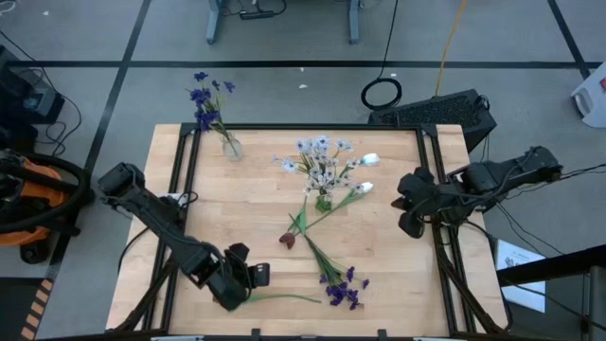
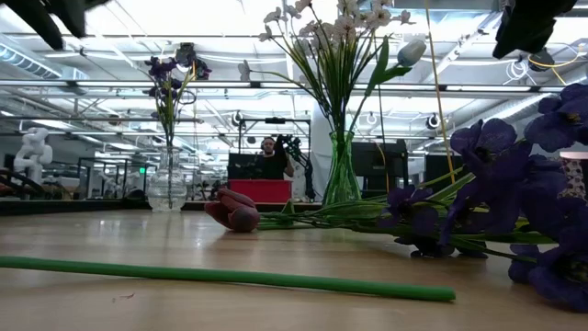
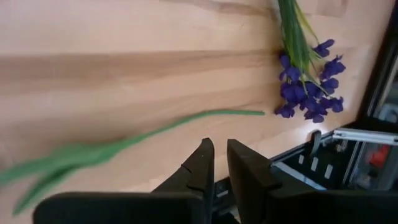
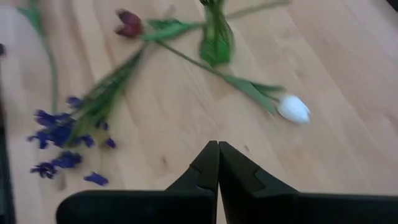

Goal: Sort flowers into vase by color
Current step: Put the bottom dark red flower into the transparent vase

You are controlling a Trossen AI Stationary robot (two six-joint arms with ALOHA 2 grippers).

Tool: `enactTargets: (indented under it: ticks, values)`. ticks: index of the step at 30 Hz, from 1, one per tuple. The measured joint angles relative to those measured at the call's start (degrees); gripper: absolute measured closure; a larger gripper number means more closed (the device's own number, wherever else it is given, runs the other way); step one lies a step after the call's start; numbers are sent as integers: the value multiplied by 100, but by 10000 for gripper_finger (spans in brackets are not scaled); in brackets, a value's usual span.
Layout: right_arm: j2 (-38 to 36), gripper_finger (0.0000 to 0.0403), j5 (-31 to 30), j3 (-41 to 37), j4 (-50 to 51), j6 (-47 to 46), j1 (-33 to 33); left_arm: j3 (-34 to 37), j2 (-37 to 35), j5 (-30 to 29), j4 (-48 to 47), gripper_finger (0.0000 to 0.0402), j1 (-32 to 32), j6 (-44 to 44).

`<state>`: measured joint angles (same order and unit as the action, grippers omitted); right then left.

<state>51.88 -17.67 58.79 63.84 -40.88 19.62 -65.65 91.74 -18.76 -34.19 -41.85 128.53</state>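
A loose green stem [image 1: 284,298] lies flat near the table's front edge, just ahead of my left gripper [image 3: 221,158]. That gripper hangs over it, a narrow gap between its fingers and nothing in the gap. The stem's flower head is out of view. A purple bunch [image 1: 343,289] lies to the stem's right. A dark red tulip [image 1: 287,241] and a white tulip [image 4: 293,107] lie mid-table. A green vase [image 2: 342,170] holds white flowers, and a clear vase [image 2: 167,184] holds purple ones. My right gripper [image 4: 218,149] hovers shut over the table's right side.
Black rails run along the table's left and right edges [image 1: 180,170]. Dark equipment [image 1: 445,112] sits beyond the far right corner. In the low view a person [image 2: 268,152] stands in the room behind the table. Bare wood shows between the clear vase and my left arm.
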Motion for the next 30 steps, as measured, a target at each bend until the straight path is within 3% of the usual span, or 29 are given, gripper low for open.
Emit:
enactTargets:
  ticks: [6, 11, 24, 30]
  values:
    - [-495, 403, 171, -609, -327, 381, -7, -1132, 790, 147, -579, 359, 61, 306]
    - [-848, 403, 718, -968, -320, 610, -7, -1822, 1368, 596, -609, 359, 240, 418]
    - [-1376, 403, 914, -1133, -366, 1598, -7, -1951, 2201, 587, 128, 360, 501, 483]
    - [-1445, 403, 1020, -1133, -368, 1738, -7, -1951, 2306, 515, 442, 360, 716, 1110]
